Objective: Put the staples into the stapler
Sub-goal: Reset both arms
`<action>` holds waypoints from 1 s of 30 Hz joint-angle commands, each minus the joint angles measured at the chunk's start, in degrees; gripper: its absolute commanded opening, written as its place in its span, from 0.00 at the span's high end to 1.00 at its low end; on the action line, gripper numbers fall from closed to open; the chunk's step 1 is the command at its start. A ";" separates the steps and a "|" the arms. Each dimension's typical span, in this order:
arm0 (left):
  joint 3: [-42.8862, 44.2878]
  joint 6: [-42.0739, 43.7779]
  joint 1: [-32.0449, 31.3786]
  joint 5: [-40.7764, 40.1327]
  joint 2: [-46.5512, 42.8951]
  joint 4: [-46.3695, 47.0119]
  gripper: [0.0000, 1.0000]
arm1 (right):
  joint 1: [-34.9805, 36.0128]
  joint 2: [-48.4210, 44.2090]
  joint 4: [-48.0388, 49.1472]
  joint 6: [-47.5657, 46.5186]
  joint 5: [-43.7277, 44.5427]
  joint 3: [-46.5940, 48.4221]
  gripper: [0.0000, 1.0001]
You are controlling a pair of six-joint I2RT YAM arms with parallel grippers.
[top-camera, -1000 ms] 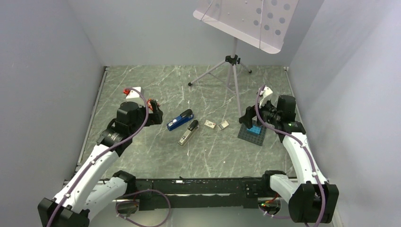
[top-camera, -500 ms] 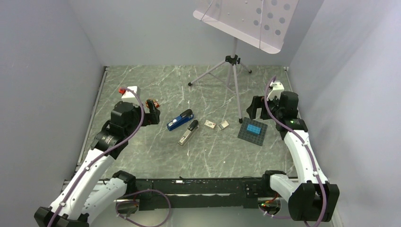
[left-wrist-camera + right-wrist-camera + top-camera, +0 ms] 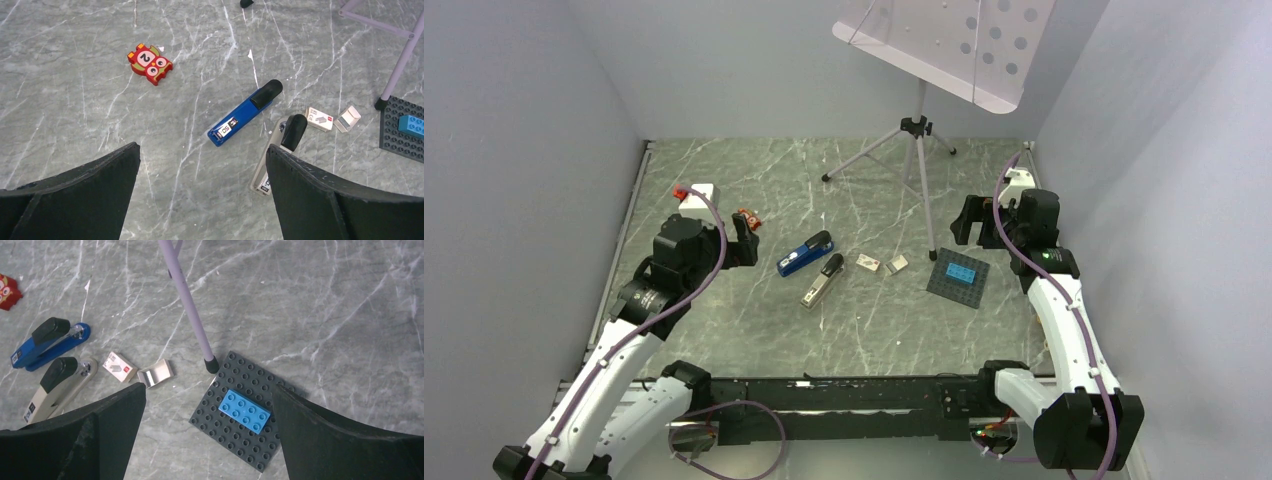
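A blue stapler [image 3: 805,253] and a beige stapler with a black top [image 3: 822,280] lie side by side mid-table; both show in the left wrist view, blue [image 3: 245,112] and beige [image 3: 280,152]. The staples [image 3: 897,264], a tiny silver block, lie right of a small white box [image 3: 869,263], and show in the right wrist view [image 3: 156,373]. My left gripper [image 3: 744,240] is open and empty, above the table left of the staplers [image 3: 202,150]. My right gripper [image 3: 964,222] is open and empty, above the dark baseplate [image 3: 209,387].
A dark studded baseplate [image 3: 946,287] with a blue brick [image 3: 962,270] lies at the right. A tripod [image 3: 912,150] holding a perforated plate stands at the back; one foot [image 3: 211,364] rests at the baseplate's corner. A red owl toy [image 3: 150,62] lies at the left.
My right gripper has drawn up and back from the baseplate toward the right wall. My left gripper has drifted slightly left, away from the staplers. Nothing on the table moved.
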 commanded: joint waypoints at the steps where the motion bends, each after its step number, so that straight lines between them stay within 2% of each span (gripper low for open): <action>1: 2.57 1.76 0.29 -0.97 -1.23 -0.42 0.01 | -0.20 -0.66 -1.60 3.70 3.39 2.62 0.00; 15: 2.92 2.99 0.29 -0.79 -2.39 -1.29 0.01 | -0.22 -0.82 -3.23 7.36 8.72 3.37 0.00; 30: 3.25 2.89 0.29 -1.20 -2.93 -1.76 0.01 | -0.23 -1.00 -2.97 7.59 9.12 3.15 0.00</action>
